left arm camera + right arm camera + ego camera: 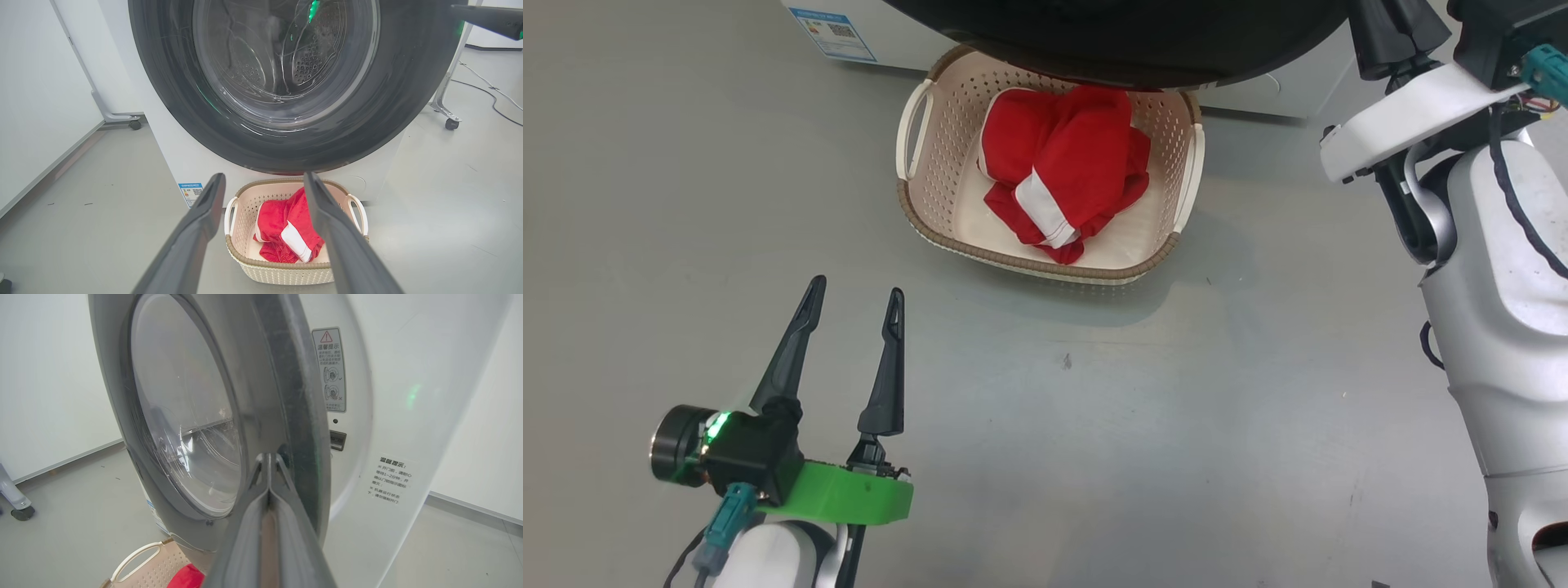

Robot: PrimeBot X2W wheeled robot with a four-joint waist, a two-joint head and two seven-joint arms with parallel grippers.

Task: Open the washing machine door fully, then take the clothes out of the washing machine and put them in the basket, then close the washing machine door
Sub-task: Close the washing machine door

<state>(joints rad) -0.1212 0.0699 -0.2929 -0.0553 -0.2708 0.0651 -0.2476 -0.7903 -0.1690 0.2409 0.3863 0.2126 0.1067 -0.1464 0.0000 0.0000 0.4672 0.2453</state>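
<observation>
Red clothes [1062, 167] lie heaped in the basket [939, 163] on the floor [1094, 425], just in front of the washing machine [192, 163]. Above it, the washing machine door [171, 81] stands ajar. The left gripper [856, 287] hangs spread over the floor, near and left of the basket. The right gripper [268, 457], fingers pressed together, points at the door's right rim.

Glossy door [163, 81], plastic basket [1029, 265], fabric clothes [1062, 155]
</observation>
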